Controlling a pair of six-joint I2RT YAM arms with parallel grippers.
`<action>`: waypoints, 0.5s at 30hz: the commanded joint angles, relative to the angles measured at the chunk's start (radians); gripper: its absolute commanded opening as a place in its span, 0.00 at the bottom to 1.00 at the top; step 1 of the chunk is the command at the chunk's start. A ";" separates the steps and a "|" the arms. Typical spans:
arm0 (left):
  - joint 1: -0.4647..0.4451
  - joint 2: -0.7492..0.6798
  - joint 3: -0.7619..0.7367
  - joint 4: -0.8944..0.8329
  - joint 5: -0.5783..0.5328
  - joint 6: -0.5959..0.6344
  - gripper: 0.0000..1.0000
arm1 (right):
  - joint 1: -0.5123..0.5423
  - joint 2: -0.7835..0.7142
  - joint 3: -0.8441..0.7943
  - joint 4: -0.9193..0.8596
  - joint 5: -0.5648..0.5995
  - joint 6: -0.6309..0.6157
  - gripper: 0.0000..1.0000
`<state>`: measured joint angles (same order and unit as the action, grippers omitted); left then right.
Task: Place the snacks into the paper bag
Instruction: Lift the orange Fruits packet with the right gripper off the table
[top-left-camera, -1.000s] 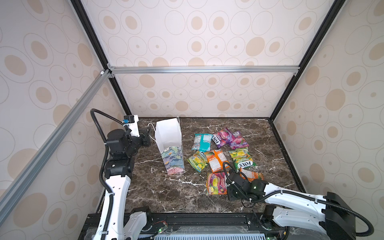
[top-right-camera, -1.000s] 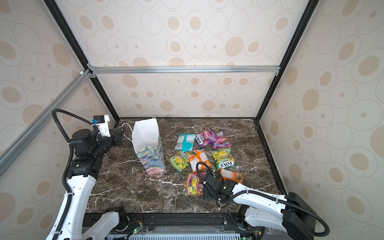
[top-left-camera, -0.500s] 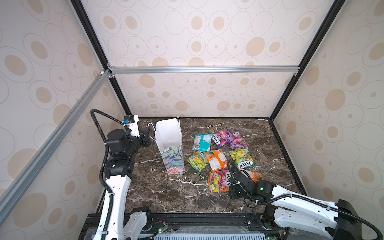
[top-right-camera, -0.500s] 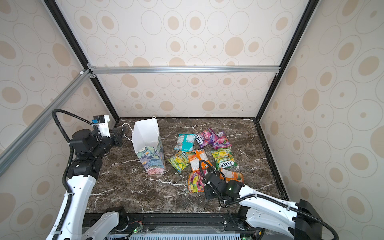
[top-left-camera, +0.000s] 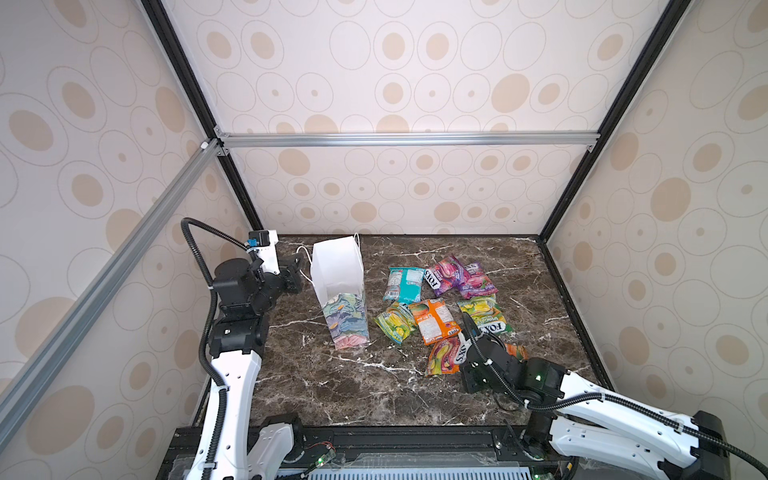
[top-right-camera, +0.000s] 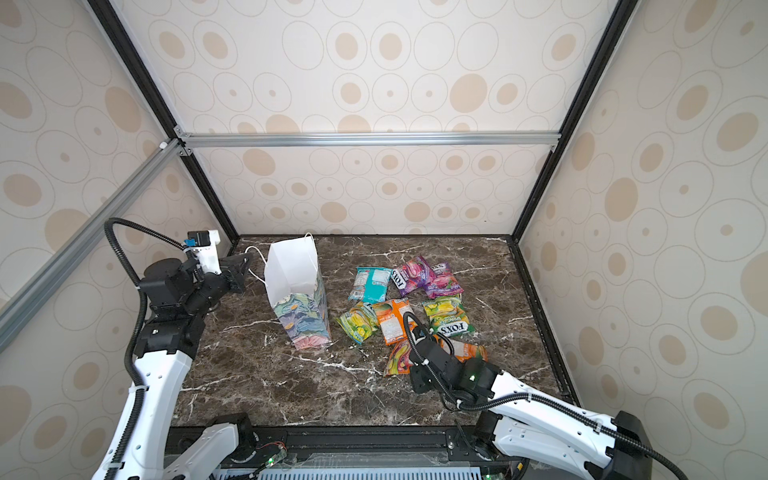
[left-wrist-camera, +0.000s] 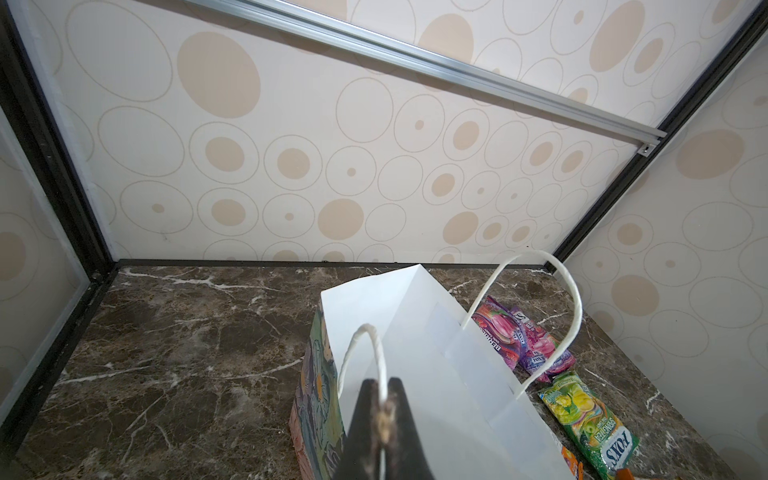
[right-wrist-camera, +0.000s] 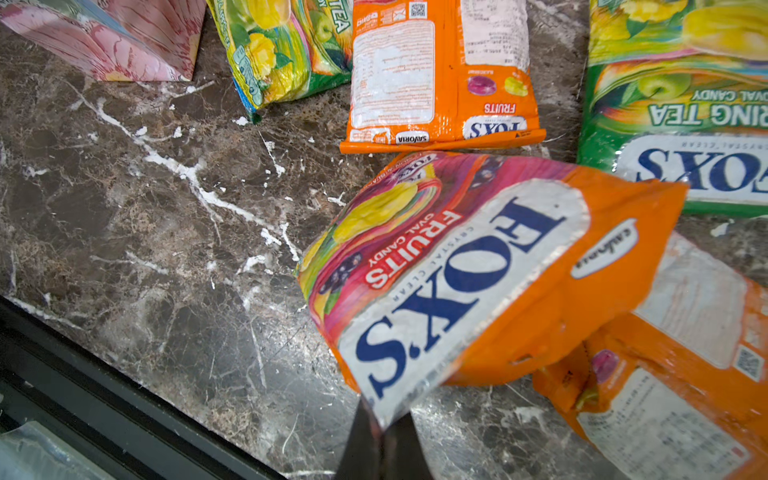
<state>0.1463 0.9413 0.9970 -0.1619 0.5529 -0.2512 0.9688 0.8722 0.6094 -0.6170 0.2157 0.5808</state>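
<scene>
Snacks (top-left-camera: 434, 320) outside upright paper bag (top-left-camera: 345, 322), on tabletop (top-left-camera: 332, 382)

orange packet (top-left-camera: 517, 351) half behind right arm (top-left-camera: 582, 386)

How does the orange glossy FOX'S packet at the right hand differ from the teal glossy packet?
The orange glossy FOX'S packet is pinched at one edge by the right hand and tilted; the teal glossy packet lies flat, untouched. The orange packet is nearer the front, the teal farther back. Both are small candy packets.
</scene>
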 joint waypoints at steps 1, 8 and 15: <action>0.007 -0.021 0.000 0.034 0.016 -0.001 0.00 | 0.007 0.010 0.042 0.002 0.029 -0.022 0.00; 0.008 -0.022 -0.001 0.038 0.019 -0.003 0.00 | 0.006 0.024 0.085 -0.017 0.050 -0.030 0.00; 0.008 -0.026 -0.008 0.047 0.021 -0.015 0.00 | 0.007 0.011 0.108 -0.023 0.056 -0.051 0.00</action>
<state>0.1459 0.9298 0.9859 -0.1478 0.5564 -0.2543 0.9695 0.8982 0.6792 -0.6300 0.2413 0.5488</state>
